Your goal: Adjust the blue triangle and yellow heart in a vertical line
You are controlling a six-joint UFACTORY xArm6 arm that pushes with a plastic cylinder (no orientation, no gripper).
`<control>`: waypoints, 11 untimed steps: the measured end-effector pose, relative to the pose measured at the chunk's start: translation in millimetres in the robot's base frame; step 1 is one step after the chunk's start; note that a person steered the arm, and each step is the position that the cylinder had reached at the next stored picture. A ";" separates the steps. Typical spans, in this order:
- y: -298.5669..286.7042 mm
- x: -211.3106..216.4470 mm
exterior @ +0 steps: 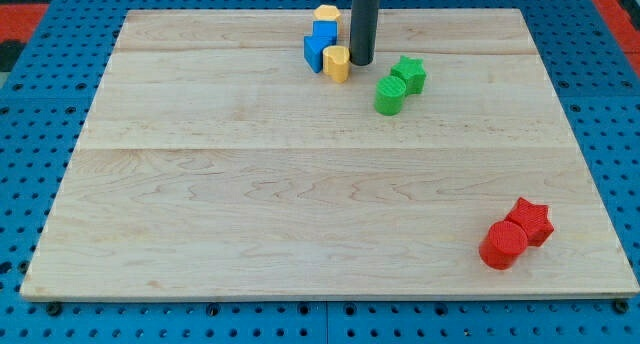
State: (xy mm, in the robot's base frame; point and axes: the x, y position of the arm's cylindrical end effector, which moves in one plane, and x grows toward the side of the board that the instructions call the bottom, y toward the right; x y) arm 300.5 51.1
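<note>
Right, my tip (361,62) has no jaws; it sits just right of the yellow heart (337,62), touching the heart's right side. Roughly stacked, alignment unfinished.

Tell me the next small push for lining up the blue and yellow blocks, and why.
Probably nudge my tip toward the view's left: it sits just right of the lower yellow block, which lies right of the blue block rather than directly below it.

Rod (364,19) cut off at view's top — blue block's (320,46) shape unclear.
</note>
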 end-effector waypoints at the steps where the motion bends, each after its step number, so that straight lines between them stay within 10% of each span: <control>1: -3.9 2.4; 5: -57.7 65.3; 7: -161.9 -23.4; 11: -97.9 -27.0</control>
State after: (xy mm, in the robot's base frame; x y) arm 273.6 -46.7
